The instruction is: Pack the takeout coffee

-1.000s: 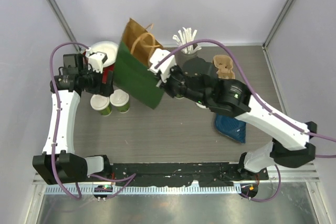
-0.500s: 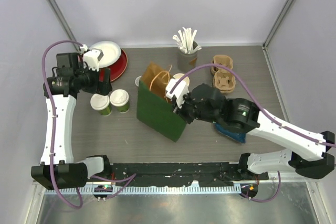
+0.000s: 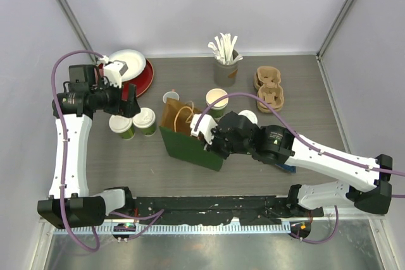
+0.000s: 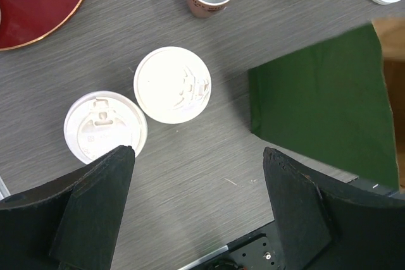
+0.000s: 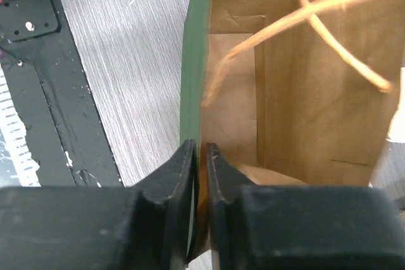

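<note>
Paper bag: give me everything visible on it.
The paper bag is green outside and brown kraft inside, with tan twine handles. It stands upright on the table, mouth open. The right gripper is opening on one wall at the rim, its fingers on either side of the paper.

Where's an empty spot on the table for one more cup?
The table is bare between the red plate and straw holder, and between the two lidded cups and its near edge. It is crowded behind the green bag.
</note>
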